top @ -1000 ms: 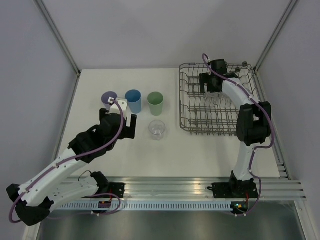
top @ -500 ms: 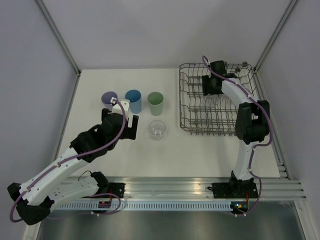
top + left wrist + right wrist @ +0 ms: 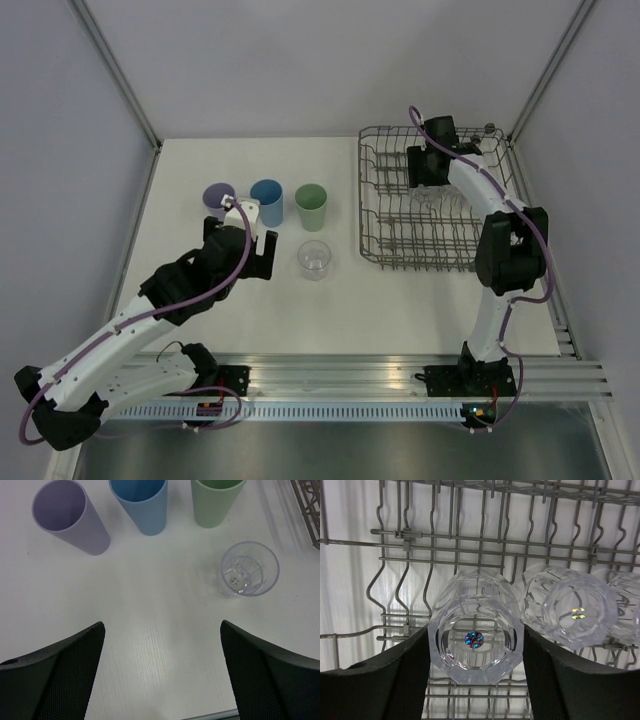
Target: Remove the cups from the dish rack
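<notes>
While the left gripper hung with its jaws spread wide above the table, facing the lavender tumbler, the blue tumbler, the pale green tumbler and 1 unloaded glass standing there, the right gripper was down inside the dish rack, its pads pressed against both sides of the gripped glass, which sat apparently base-up among the tines at the rack's far end. The neighbouring glass lay just to its right, touching or almost touching it, and the edge glass showed beyond that. With 4 cups out and 3 in the rack, the task looked a little past halfway. The step in hand was picking cup 5: the pinch seemed made, the lift just begun. The next move probably called for continuing the rise straight up until the rim cleared the tines, kept away from the neighbour, since smooth glass could slip, then a carry across to the table beside the other cups.
</notes>
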Robot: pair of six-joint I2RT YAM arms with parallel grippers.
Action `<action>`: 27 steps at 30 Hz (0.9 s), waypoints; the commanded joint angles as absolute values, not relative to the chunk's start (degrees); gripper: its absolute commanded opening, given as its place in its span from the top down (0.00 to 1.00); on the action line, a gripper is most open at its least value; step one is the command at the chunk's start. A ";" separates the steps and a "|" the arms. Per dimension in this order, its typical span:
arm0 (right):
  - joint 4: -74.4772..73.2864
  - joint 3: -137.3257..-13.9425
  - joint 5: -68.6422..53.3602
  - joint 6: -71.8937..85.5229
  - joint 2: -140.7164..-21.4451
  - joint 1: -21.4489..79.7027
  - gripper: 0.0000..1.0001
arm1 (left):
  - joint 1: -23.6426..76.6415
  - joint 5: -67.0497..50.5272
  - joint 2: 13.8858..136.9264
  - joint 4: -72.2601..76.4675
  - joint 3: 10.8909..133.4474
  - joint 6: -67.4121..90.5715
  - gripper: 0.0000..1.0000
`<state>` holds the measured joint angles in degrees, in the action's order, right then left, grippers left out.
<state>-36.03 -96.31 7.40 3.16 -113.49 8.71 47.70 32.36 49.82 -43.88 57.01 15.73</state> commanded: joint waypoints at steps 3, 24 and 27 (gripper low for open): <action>-37.79 -100.63 6.86 3.95 -104.77 8.53 0.50 | 47.64 30.41 48.16 -40.70 57.92 14.68 0.00; 1.63 -73.49 -44.63 33.89 -68.93 8.79 0.54 | 47.64 0.27 40.43 -10.32 58.89 28.91 0.00; 15.61 -67.42 -48.78 44.54 -65.41 9.75 0.54 | 47.64 -4.65 40.08 -2.76 57.57 31.98 0.00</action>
<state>-4.78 -70.83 -38.59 30.63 -68.99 8.91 47.70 3.11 40.80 -15.90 57.84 26.46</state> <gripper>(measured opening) 0.706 0.993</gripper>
